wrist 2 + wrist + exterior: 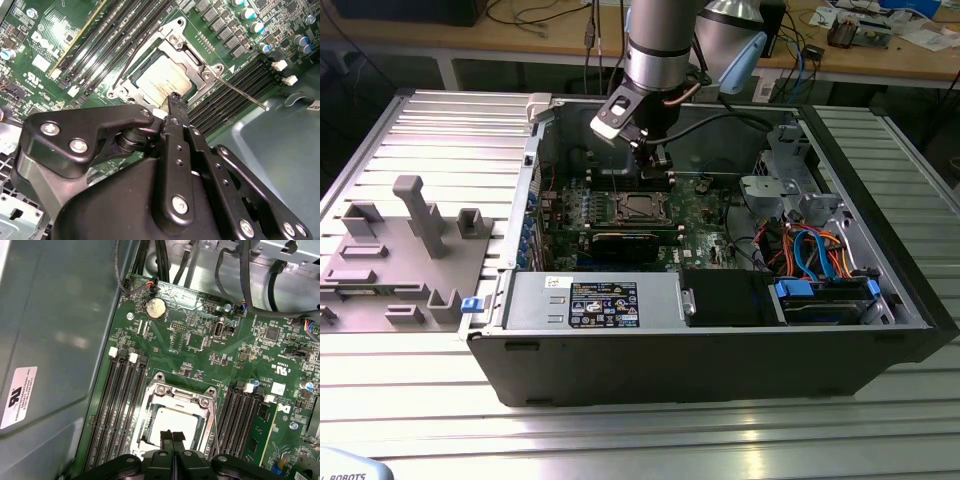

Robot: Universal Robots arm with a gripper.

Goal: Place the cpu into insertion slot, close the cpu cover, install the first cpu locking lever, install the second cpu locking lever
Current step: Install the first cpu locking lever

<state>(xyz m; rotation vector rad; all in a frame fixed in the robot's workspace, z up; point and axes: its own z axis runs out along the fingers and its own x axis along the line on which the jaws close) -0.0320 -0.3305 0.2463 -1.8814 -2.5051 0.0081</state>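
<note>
Ribbed metal table [620,440], wood bench [900,62] bkgd

An open computer case [720,365] on a ribbed metal table [620,440] holds a green motherboard [705,212] and blue cables [817,250].

The cpu [174,421] is lying inside the cover [176,390] frame on the board [200,345] (memory slots [117,405] flanking both sides), gripper [172,436] hanging just above.

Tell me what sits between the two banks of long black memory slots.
The insertion slot, with the cpu seated in it and framed by the cpu cover; the first wrist view shows it.
</note>
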